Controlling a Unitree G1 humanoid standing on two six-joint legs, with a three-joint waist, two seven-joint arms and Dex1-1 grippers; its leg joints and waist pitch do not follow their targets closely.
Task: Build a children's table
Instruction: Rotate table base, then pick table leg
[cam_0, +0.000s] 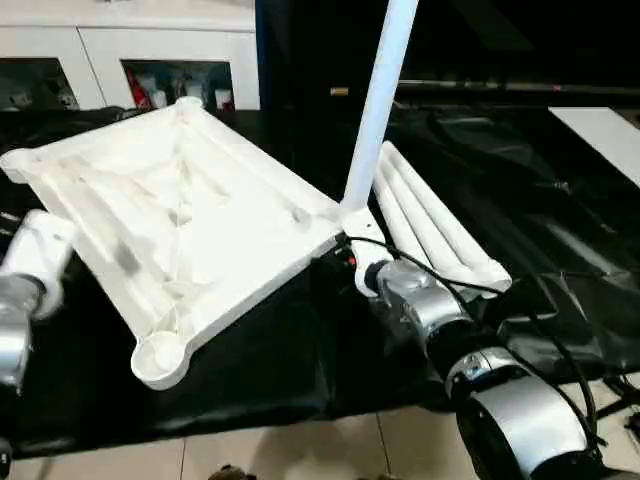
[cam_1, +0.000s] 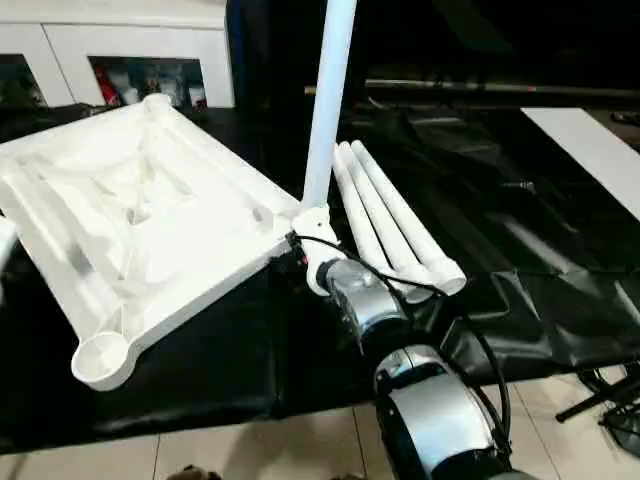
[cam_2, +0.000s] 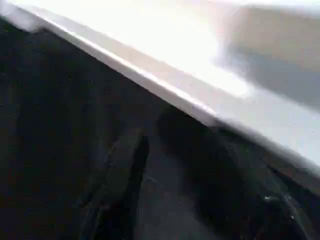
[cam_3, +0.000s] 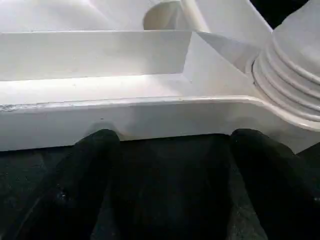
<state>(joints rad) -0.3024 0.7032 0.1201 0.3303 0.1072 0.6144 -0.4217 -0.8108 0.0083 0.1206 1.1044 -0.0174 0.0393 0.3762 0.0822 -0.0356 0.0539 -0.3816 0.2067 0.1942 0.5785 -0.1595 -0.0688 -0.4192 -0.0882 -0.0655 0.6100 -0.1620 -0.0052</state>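
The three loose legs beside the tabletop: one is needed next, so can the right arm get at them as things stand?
Probably yes: the loose legs lie uncovered beside the right gripper, which is open and empty at the tabletop rim.

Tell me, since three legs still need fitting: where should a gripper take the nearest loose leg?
Grip the loose leg near its flared end, coming from above. It lies flat on the black table, packed against two others, so only its top and outer side are free.

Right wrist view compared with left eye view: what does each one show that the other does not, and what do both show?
The right wrist view alone gives the right tool with its black fingers apart and empty, facing the tabletop's rim. The left eye view alone gives three loose legs, the cabinet and the left arm. Both show the tabletop and the upright leg in its corner socket.
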